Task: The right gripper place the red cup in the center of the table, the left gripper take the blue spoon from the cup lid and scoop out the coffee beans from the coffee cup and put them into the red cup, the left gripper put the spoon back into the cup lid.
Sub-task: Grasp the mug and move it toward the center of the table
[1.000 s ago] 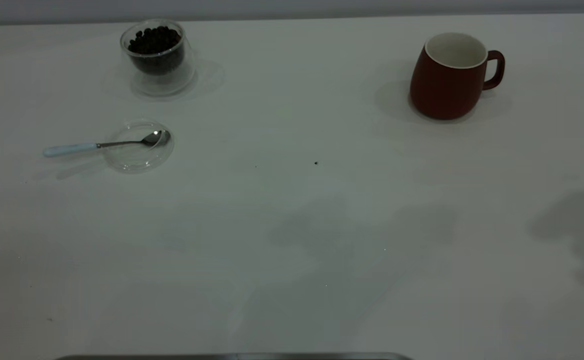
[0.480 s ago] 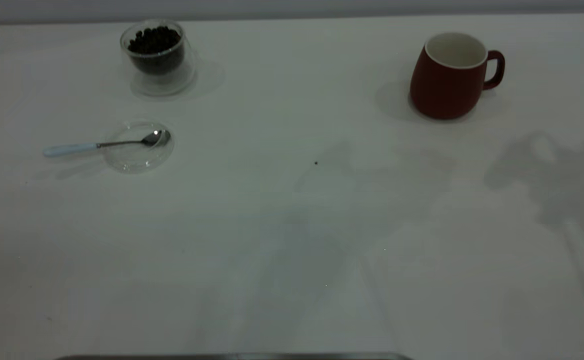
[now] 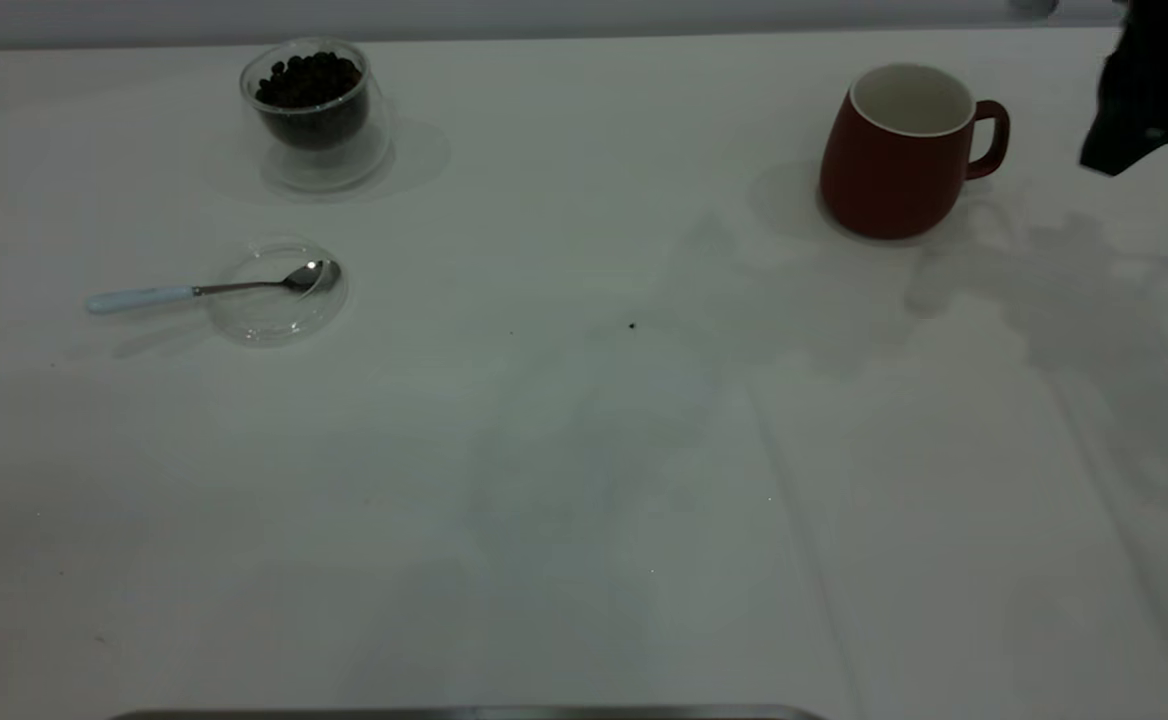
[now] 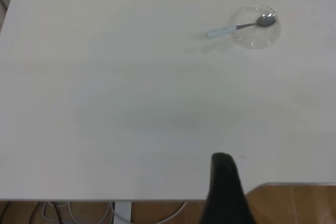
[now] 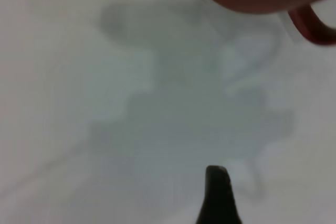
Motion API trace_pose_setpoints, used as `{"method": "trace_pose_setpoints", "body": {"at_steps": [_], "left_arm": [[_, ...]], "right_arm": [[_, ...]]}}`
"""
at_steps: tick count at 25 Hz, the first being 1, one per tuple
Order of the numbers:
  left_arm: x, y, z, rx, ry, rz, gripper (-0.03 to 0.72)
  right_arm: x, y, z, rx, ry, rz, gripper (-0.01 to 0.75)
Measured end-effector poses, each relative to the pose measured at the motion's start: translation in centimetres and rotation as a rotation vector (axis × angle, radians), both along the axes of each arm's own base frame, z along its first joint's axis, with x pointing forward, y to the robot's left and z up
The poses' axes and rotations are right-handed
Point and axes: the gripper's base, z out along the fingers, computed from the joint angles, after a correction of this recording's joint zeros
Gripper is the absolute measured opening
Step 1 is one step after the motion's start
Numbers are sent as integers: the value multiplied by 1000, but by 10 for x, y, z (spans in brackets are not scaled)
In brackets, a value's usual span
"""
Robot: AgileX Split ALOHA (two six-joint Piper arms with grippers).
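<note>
— What's on the bench, from the left?
— Blue spoon, bowl in the cup lid; coffee cup of coffee beans behind.
— And right?
— Red cup upright; right gripper near its handle, jaws I can't tell

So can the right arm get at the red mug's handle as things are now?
Probably yes. The right gripper hangs just off the handle side of the red cup, and the table between them is bare. The handle points toward it.
</note>
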Motion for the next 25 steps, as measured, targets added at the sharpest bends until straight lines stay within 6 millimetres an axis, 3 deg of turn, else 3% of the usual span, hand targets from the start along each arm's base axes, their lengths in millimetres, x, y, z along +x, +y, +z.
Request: {"method": "trace_pose_setpoints", "body": {"at_steps": [11, 20, 25], "left_arm": [[0, 0, 0, 0, 0, 0, 586], [0, 0, 0, 0, 0, 0, 586], [0, 0, 0, 0, 0, 0, 586]], "right_arm": [[32, 35, -46, -95, -43, 201, 590], [40, 47, -44, -82, -143, 245, 590], [38, 65, -44, -74, -162, 284, 590]]}}
